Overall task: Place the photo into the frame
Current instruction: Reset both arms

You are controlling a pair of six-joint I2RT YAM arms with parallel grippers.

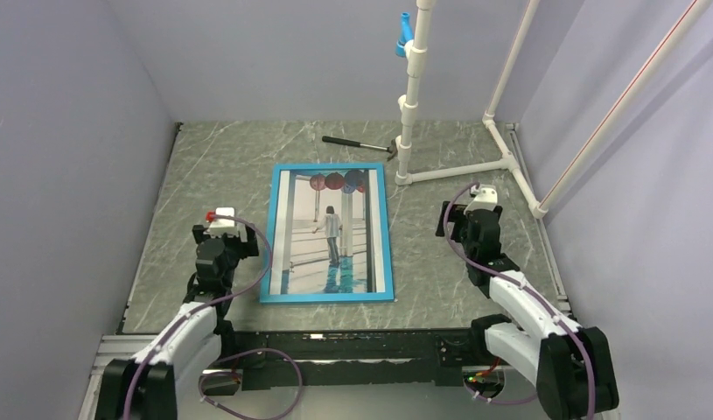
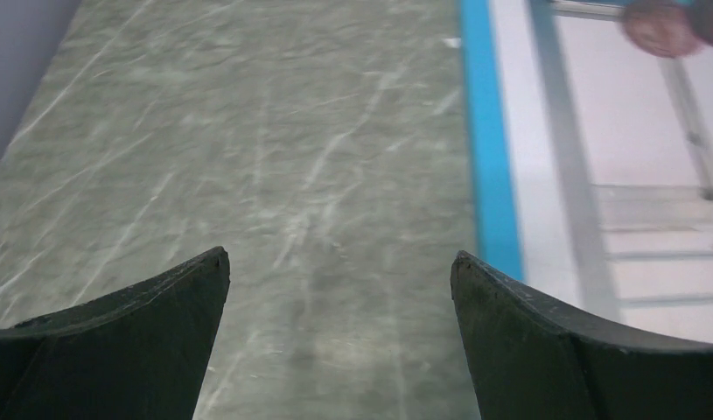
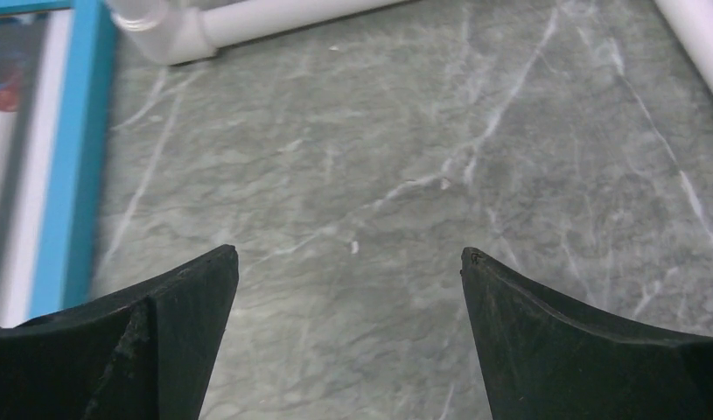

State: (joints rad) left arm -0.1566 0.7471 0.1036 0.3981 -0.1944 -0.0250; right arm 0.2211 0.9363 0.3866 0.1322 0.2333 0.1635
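Observation:
The turquoise frame (image 1: pixel 268 236) lies flat in the middle of the grey marbled table (image 1: pixel 204 175). The photo (image 1: pixel 331 232) sits face up inside it, showing a person, columns and reddish spheres. My left gripper (image 1: pixel 223 226) hovers just left of the frame, open and holding nothing. In the left wrist view my left gripper (image 2: pixel 339 258) is over bare table, with the frame's blue edge (image 2: pixel 491 157) and the photo (image 2: pixel 632 140) to its right. My right gripper (image 1: pixel 475 210) stands apart to the frame's right. In the right wrist view it (image 3: pixel 350 254) is open and holding nothing, with the frame (image 3: pixel 77 157) at far left.
A white pipe stand (image 1: pixel 414 96) with a blue fitting (image 1: pixel 404 35) rises behind the frame's far right corner; its base pipe (image 3: pixel 248 22) lies ahead of my right gripper. A black hammer (image 1: pixel 357 143) lies at the back. Walls close in on both sides.

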